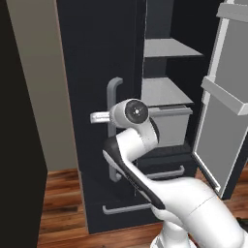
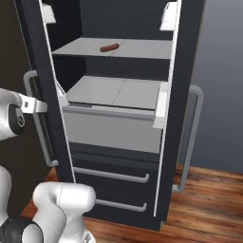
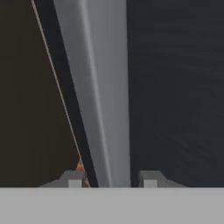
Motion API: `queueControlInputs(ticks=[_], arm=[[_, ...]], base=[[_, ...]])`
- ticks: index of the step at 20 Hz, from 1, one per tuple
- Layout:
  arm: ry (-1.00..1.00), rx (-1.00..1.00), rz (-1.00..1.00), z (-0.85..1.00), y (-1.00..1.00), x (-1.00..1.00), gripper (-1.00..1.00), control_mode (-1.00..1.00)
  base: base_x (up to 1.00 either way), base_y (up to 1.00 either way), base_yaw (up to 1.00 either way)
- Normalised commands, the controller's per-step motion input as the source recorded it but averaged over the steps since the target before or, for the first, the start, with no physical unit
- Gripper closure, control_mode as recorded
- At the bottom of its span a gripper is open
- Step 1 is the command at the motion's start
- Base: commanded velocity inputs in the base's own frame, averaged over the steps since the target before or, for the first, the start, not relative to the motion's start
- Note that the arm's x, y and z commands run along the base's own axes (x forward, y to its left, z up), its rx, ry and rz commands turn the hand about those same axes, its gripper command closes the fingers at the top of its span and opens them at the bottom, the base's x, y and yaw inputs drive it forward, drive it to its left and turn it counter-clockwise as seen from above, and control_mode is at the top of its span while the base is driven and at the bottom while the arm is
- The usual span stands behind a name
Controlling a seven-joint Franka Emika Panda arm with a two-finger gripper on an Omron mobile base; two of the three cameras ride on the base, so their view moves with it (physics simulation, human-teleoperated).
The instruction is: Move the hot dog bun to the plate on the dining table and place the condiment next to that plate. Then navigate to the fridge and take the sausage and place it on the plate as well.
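Gripper (image 3: pixel 111 183) astride the grey door handle (image 3: pixel 98 92), jaws open around it. Could slip off if pulled askew. Farther in, sausage (image 2: pixel 109 47) lying on upper fridge shelf (image 2: pixel 142 49), still out of reach.

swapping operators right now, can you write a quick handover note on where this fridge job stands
Gripper: fingertips straddle the grey bar handle of the dark left fridge door; they do not clamp it.
Job's things: the small reddish-brown sausage lies on the upper grey fridge shelf, untouched.
Done: base is parked at the black fridge, whose right door stands open.
Left: pick the sausage off the shelf and carry it to the plate on the dining table.
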Motion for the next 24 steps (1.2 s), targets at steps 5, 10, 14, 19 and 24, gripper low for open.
queueControlInputs(ticks=[5, 10, 14, 19, 24], arm=[[0.03, 0.1, 0.01, -0.04, -0.1, -0.62, -1.0, -1.0], [0.09, 0.32, -0.16, 0.17, -0.7, -0.72, -1.0, -1.0], [0.22, 0.32, -0.18, 0.35, -0.87, -0.45, -1.0, -1.0], [0.27, 0.33, -0.04, 0.22, -0.75, 0.1, -1.0, -1.0], [0.19, 0.43, 0.17, 0.13, -0.4, 0.61, -1.0, -1.0]], base=[[0.0, 0.0, 0.0], [0.0, 0.0, 0.0], [0.0, 0.0, 0.0], [0.0, 0.0, 0.0], [0.0, 0.0, 0.0]])
